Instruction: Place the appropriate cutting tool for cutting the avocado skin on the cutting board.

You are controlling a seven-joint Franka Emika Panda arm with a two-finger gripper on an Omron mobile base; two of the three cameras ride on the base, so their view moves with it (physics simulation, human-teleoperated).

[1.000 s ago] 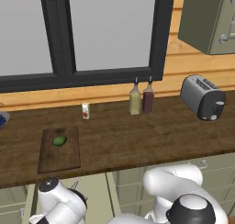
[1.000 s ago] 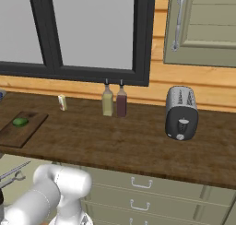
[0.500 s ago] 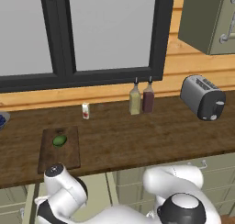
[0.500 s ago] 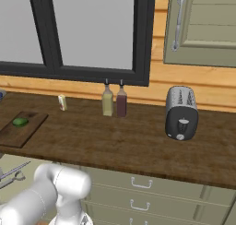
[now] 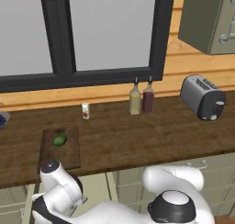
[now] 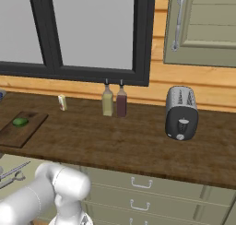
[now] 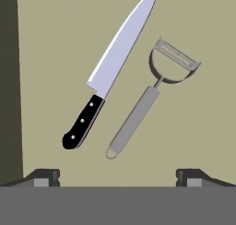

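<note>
**Knife and peeler lie under the open claw**

The long wooden desk has lots of bare room between the cutting board near its front edge and the toaster. The little green avocado sits on the board. In the hand view the claw is spread wide, holding nothing. The knife, black handle and long silver blade, lies just beside the grey peeler, not touching.
</note>
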